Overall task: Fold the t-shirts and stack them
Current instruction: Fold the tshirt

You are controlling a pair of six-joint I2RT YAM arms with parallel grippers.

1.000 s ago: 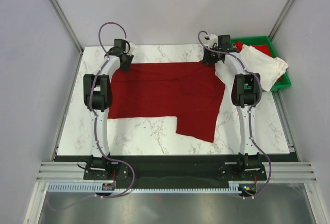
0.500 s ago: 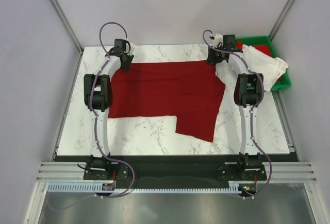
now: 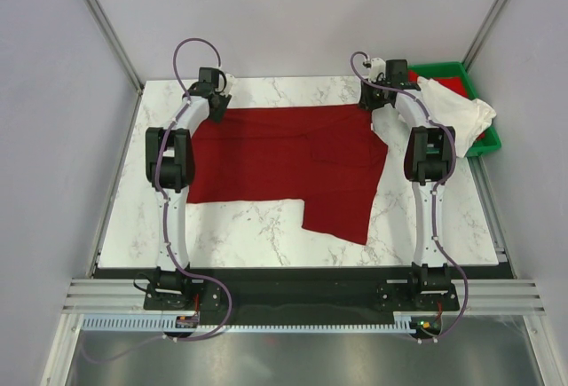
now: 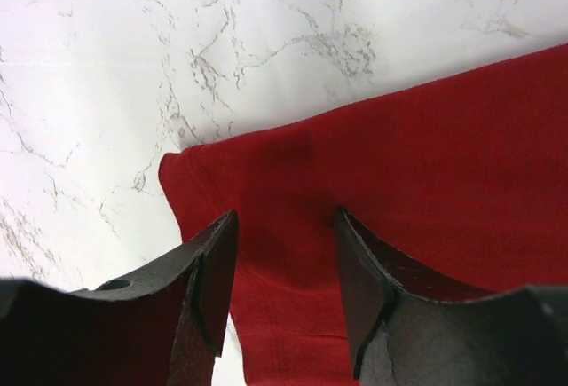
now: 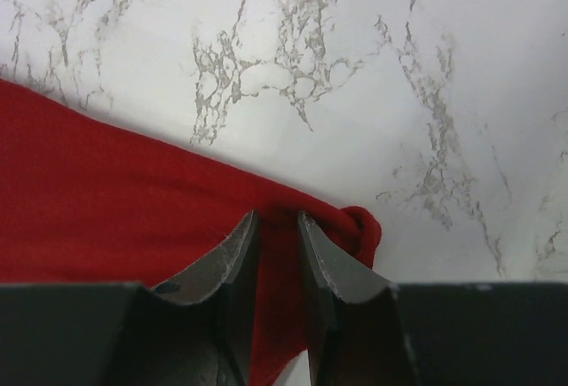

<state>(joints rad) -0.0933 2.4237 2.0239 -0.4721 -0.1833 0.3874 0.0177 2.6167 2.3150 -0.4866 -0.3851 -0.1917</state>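
The dark red t-shirt (image 3: 284, 160) lies spread across the marble table (image 3: 257, 226), with a flap hanging toward the near side at the right. At the shirt's far left corner, my left gripper (image 3: 216, 107) (image 4: 286, 216) stands open, its jaws straddling the flat hem of the dark red t-shirt (image 4: 426, 155). At the far right corner, my right gripper (image 3: 368, 102) (image 5: 277, 217) is shut on a pinched fold of the dark red t-shirt (image 5: 89, 200), whose tip curls up just right of the jaws. The off-white t-shirt (image 3: 453, 115) lies crumpled over the bin.
A green plastic bin (image 3: 444, 70) stands at the table's far right corner, partly under the off-white shirt, with some red showing inside it. Both arms stretch from the near edge to the far edge. Grey walls close in on the table's sides.
My right gripper has shifted slightly right, drawing the shirt's far right corner with it. The left gripper has barely moved.
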